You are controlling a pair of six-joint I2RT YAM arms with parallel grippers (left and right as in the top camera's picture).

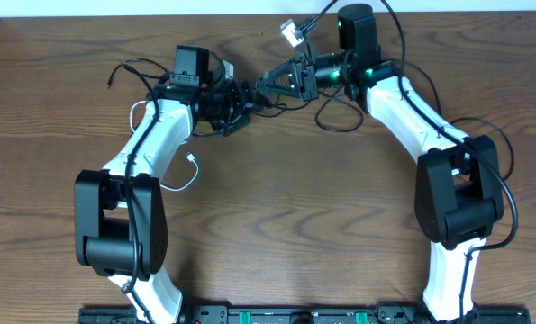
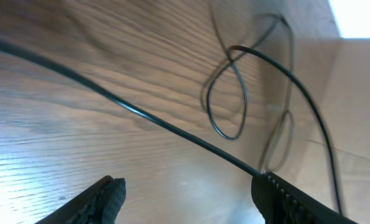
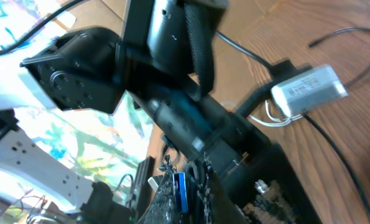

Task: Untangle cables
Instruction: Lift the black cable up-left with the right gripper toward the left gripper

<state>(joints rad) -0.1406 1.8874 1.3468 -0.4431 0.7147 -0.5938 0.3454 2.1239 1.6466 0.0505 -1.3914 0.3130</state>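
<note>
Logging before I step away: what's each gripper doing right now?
Left gripper: open, black cable at one finger.
Right gripper: shut; whether it holds anything cannot be told.

no text, label, brand or number can be read in any view. the white wrist camera on the right arm, near the table's far edge, is too blurred to show any marking.

Far centre of table: left gripper just left of right gripper, tips near each other. Far left: cable end. Near side of left arm: loose cable. Behind right gripper: its wrist camera. Right of right gripper: cable loop.
</note>
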